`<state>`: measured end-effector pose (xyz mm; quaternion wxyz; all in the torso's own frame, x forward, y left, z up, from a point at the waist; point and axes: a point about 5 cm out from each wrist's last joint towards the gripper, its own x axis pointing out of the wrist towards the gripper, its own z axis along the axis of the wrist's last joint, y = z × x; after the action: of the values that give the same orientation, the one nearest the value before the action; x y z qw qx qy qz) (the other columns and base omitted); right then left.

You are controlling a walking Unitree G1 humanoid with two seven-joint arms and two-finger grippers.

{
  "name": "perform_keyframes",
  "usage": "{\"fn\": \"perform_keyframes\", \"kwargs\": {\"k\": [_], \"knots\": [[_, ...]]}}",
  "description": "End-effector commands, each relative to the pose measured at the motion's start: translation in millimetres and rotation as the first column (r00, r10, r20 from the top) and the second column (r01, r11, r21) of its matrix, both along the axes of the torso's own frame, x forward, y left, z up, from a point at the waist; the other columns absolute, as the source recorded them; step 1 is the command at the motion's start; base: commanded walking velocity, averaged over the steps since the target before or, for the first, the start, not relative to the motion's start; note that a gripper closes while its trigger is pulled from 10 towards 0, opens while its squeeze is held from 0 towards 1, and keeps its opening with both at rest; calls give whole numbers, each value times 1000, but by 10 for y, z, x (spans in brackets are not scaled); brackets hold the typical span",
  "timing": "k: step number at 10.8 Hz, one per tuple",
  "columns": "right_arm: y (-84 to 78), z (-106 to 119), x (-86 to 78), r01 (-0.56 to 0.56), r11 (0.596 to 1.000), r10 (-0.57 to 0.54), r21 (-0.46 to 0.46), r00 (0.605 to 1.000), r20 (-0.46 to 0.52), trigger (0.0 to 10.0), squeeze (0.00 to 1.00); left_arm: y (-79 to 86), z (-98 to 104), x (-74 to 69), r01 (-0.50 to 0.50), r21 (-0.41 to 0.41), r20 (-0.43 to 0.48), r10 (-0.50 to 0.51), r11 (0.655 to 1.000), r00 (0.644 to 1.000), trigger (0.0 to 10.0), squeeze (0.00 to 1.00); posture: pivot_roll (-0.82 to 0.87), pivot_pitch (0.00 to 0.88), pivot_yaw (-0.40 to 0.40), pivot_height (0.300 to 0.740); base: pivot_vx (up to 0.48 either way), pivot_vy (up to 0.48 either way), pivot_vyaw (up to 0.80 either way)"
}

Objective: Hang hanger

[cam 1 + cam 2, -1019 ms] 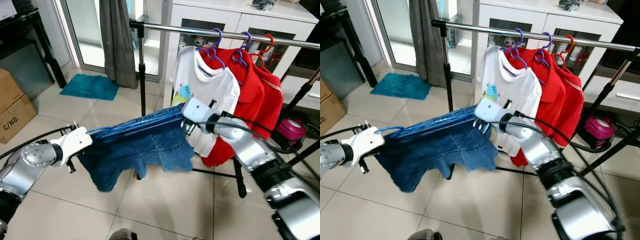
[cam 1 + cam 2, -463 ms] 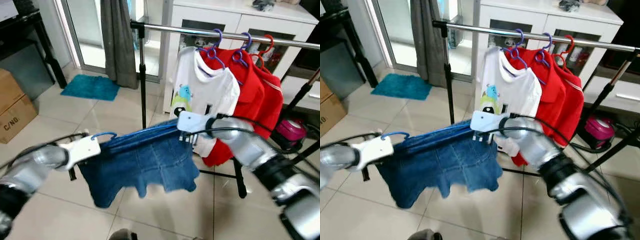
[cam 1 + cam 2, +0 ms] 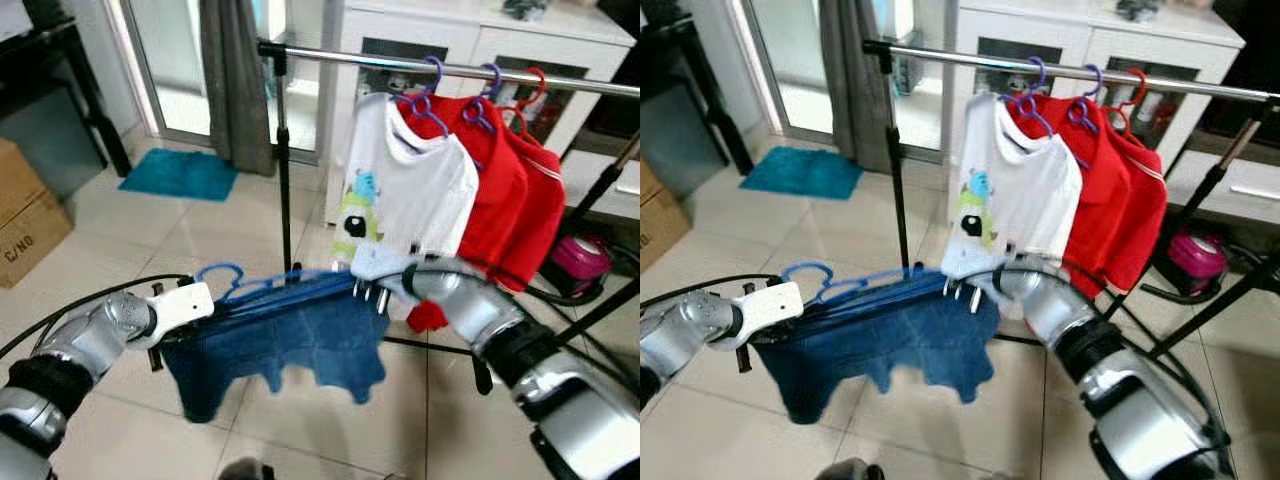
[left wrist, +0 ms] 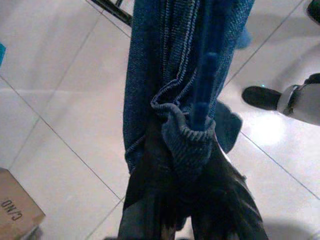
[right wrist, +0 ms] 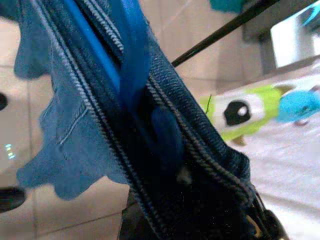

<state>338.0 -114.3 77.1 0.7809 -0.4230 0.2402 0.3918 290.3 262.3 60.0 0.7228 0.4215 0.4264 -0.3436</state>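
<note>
Left eye view shows the blue plastic hanger carrying the blue denim shorts sitting lower and flatter than it did 1 second ago: then its right end was raised toward the white cartoon-print t-shirt, now both ends are about level, well below the silver metal clothes rail. The hanger's curved blue hook is now plain to see, close beside the left tool, lying flat rather than pointing up at the rail. As I judge it, the hanging itself is not yet done; the hanger looks to have been pulled back and lowered, so the hook has yet to be turned upward and lifted to the bare stretch of rail to the left of the purple and red hangers that carry the t-shirt and the 2 red shirts

Left wrist view has the left tool's 2 black fingers clenched on a bunched denim hem with the blue hanger bar running up out of the grip. Right wrist view has the right tool clamped on the other end, denim seams and blue plastic wedged between its fingers; in the left eye view it sits at, just in front of the t-shirt's hem. Between them the shorts droop over the grey tiled floor
</note>
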Motion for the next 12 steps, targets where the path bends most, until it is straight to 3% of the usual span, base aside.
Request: {"fn": "perform_keyframes", "kwargs": {"k": [1,3,4,5,7,9,11,12], "knots": [[-525,25,113,194,974,-188,-112,980,63,0,0,587,-133,-342,-142,255,-141,182,957,973,0,0,33,0,-9,740,0,0,0],[-674,-193,17,254,962,-250,-103,967,49,0,0,140,51,-166,-35,88,-101,44,995,994,0,0,38,0,-14,740,0,0,0],[-673,-185,10,272,962,-272,-4,962,17,0,0,124,54,-185,7,103,-130,6,995,991,0,0,38,0,-14,740,0,0,0],[-651,-100,30,260,958,-262,124,965,-2,0,0,249,-45,-259,15,161,-180,14,987,984,0,0,40,0,-14,740,0,0,0],[-729,-11,33,198,967,-204,162,979,22,0,0,416,-170,-444,13,239,-263,51,971,964,0,0,38,0,-7,740,0,0,0],[-722,190,18,109,944,-119,312,993,14,0,0,698,-346,-745,-33,308,-373,152,951,915,0,0,36,0,-3,740,0,0,0],[-788,322,46,77,962,-98,262,993,69,0,0,892,-459,-1011,-84,339,-446,239,937,862,0,0,37,0,-1,740,0,0,0],[-762,352,61,65,964,-89,257,992,84,0,0,897,-477,-1029,-90,337,-441,241,937,865,0,0,38,0,-12,740,0,0,0]]}}
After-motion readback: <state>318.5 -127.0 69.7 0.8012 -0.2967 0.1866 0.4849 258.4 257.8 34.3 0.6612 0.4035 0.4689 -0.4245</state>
